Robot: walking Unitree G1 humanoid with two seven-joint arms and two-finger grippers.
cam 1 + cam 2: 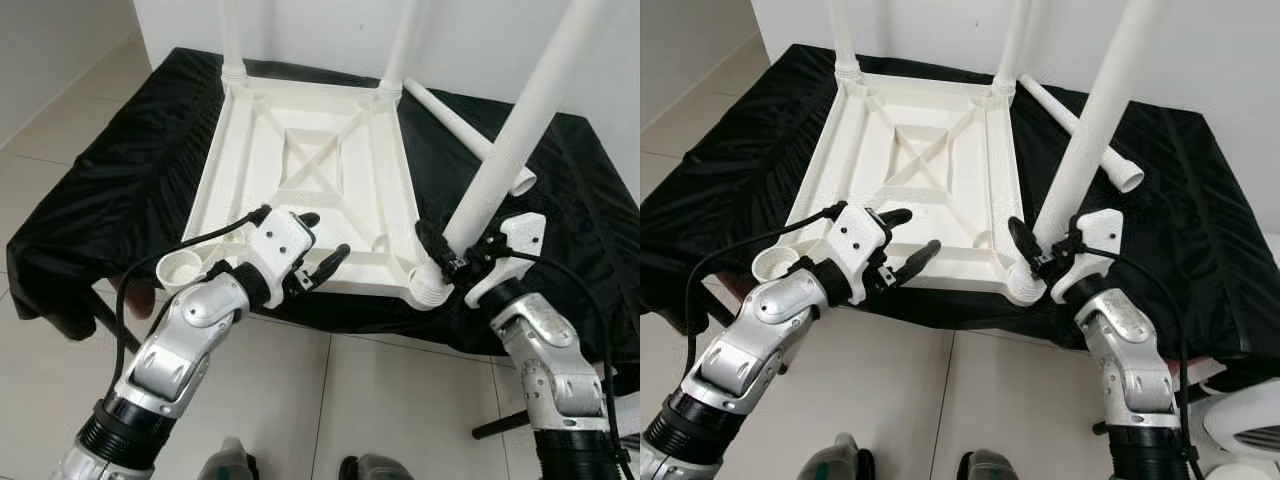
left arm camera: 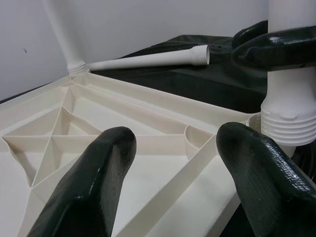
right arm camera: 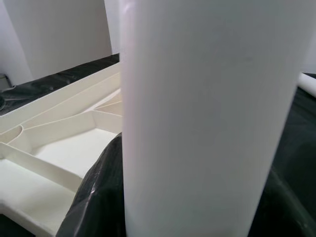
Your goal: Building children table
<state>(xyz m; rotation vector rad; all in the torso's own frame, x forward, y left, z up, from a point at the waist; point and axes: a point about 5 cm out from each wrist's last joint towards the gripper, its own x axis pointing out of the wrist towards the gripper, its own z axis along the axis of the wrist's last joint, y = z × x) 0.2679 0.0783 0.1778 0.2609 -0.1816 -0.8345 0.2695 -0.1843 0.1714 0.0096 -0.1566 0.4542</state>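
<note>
Black-draped bench [image 1: 90,190] by a white wall carries the white tabletop [image 1: 310,170] upside down, long axis running away from robot. Right gripper [image 1: 462,262] clamps the near-right leg [image 1: 520,130], upright in its socket, top cropped. Near-left socket [image 1: 181,268] empty. Spare leg [image 1: 470,135] lies flat beyond. Left gripper [image 1: 322,245] spread wide over the near edge.

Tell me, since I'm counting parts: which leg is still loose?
The leg lying flat on the black cloth, right of the tabletop; the others stand in corner sockets.
</note>
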